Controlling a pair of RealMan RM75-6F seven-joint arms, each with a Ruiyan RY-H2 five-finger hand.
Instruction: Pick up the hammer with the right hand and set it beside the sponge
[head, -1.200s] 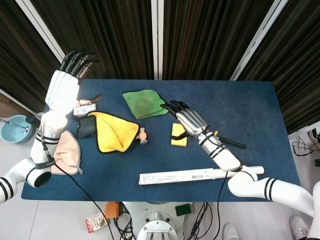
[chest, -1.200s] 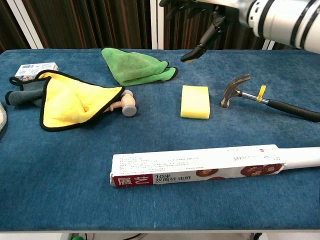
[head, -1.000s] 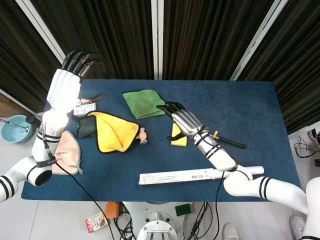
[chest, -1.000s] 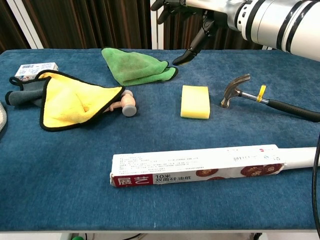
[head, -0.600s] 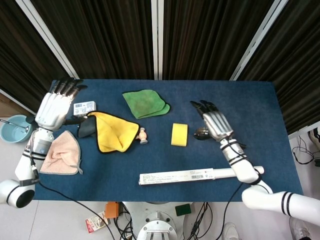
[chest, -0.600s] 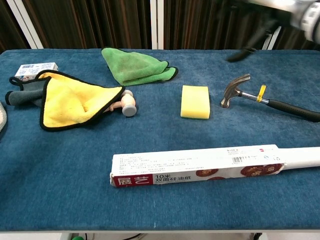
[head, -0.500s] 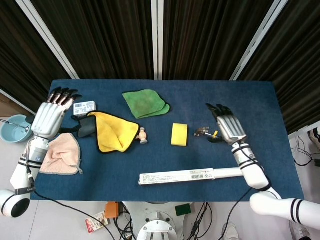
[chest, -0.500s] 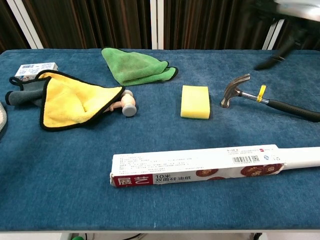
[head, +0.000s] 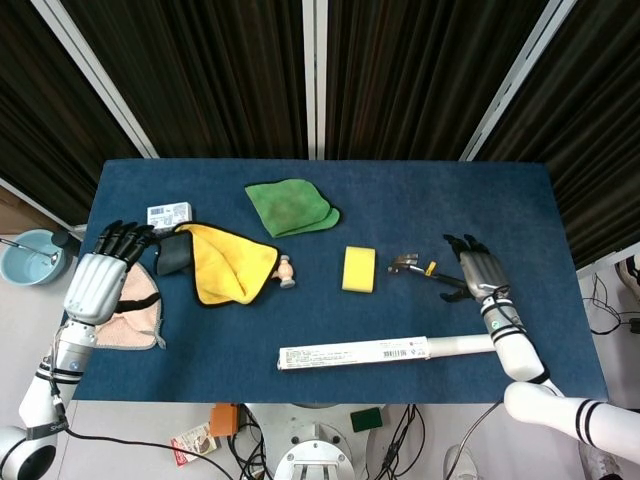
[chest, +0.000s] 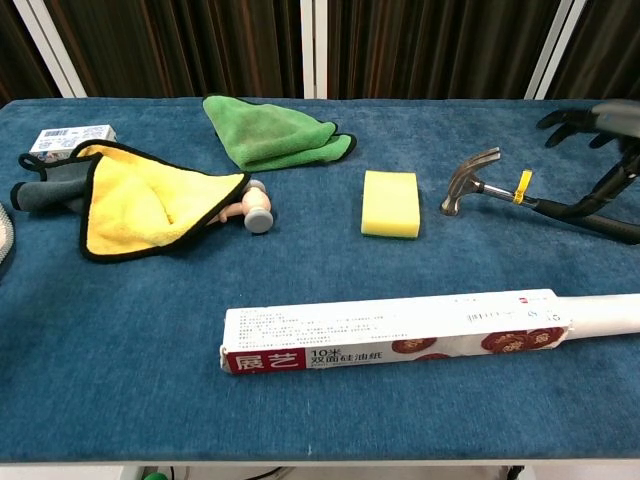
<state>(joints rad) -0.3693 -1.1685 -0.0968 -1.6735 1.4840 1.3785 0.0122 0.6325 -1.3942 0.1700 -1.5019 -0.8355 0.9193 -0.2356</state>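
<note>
The hammer (chest: 470, 182) lies on the blue table just right of the yellow sponge (chest: 390, 203), its metal head toward the sponge and its black handle running off to the right. In the head view the hammer (head: 405, 264) sits a short gap from the sponge (head: 358, 268). My right hand (head: 480, 270) hovers over the handle with fingers spread, holding nothing. In the chest view the right hand (chest: 598, 125) enters at the right edge, its thumb reaching down toward the handle. My left hand (head: 100, 282) is at the table's left edge, fingers apart and empty.
A long white box (head: 360, 352) lies along the front. A green cloth (head: 290, 207) is at the back, a yellow cloth (head: 232, 262) and a small wooden mallet (head: 286, 270) left of the sponge. A pink cloth (head: 135, 320) lies under the left hand.
My right hand swept from above the sponge to the right and came down over the hammer handle. My left hand dropped from the back left corner to the table's left edge.
</note>
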